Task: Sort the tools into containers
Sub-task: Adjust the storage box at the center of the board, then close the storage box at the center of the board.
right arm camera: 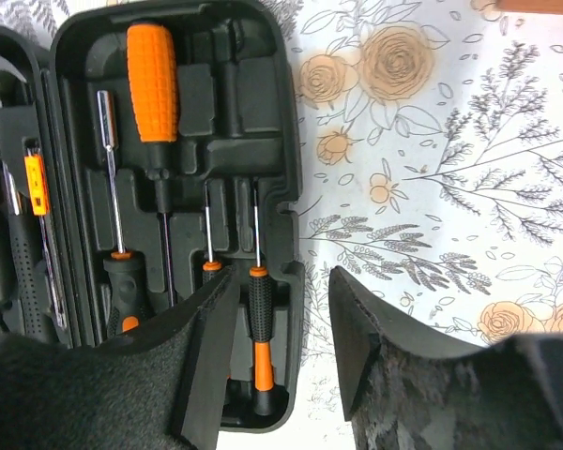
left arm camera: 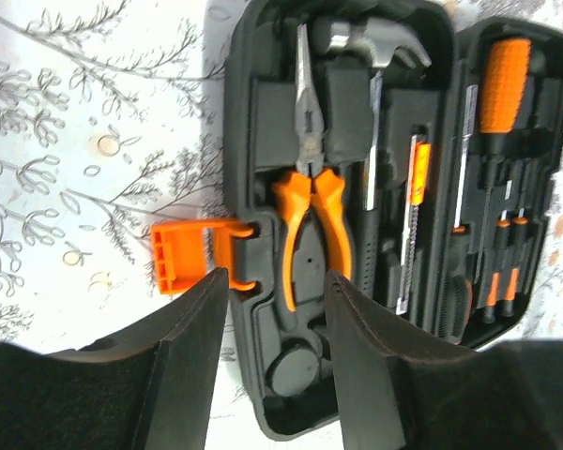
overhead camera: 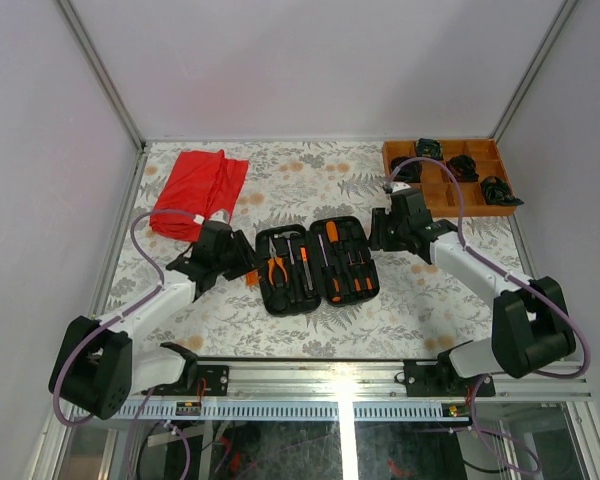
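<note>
Rear camera looks down; close wrist cameras seemingly share the case (right arm camera: 233, 98).

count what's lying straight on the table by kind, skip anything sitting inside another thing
tool case: 1
wooden tray: 1
red cloth: 1
total: 3

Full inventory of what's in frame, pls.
Tool case: 1, black, open, table centre.
Latch: 1, orange, case's left edge.
Pliers: 1, orange handles, left half.
Hammer: 1, silver head, left half.
Screwdrivers: at least 4, orange/black, right half.
Cloth: 1, red, far left.
Tray: 1, orange-brown, far right.
Coiled bundles: about 4, black, in tray.
Table: 1, floral cover.
Left gripper: 1, black, jaws open, over case's left edge.
Right gripper: 1, black, jaws open, over case's right edge.
</note>
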{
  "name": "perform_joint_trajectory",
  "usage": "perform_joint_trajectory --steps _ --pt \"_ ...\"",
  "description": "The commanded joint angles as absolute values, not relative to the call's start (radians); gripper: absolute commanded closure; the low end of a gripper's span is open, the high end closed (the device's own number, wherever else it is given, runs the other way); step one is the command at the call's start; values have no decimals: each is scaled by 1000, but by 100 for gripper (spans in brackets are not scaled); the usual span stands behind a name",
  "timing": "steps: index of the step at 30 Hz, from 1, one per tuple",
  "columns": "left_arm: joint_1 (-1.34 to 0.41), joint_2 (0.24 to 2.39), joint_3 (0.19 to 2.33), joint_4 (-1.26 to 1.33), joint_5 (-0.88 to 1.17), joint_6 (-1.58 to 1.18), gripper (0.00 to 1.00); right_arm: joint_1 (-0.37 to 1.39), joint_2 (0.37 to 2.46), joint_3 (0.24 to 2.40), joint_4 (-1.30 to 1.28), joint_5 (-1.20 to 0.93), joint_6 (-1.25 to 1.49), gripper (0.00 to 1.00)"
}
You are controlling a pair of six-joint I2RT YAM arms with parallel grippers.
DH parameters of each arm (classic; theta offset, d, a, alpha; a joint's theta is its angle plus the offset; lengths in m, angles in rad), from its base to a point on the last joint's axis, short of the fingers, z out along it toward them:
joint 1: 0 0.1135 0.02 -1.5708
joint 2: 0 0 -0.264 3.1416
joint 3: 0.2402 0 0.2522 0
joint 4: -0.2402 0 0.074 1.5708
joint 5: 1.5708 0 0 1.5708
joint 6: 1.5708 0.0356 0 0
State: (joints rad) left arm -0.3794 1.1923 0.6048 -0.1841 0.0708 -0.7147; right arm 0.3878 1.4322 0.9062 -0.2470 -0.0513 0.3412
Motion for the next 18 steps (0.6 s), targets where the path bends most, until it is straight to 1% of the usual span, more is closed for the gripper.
perform_joint_trajectory --steps 1,6,10,14,18 --pt "-374 1177 557 -157 83 -692 57 346 1375 856 -178 8 392 51" --pt "-371 1161 525 -142 69 -700 59 282 1361 810 -134 -12 422 54" --pt "-368 1185 509 -82 116 -704 59 250 1387 798 -124 -42 427 53" --pt "-364 1202 507 -85 87 -721 64 231 1396 785 -111 -43 436 54" --pt "-342 1160 490 -106 42 -741 68 221 1401 781 -107 -43 434 57"
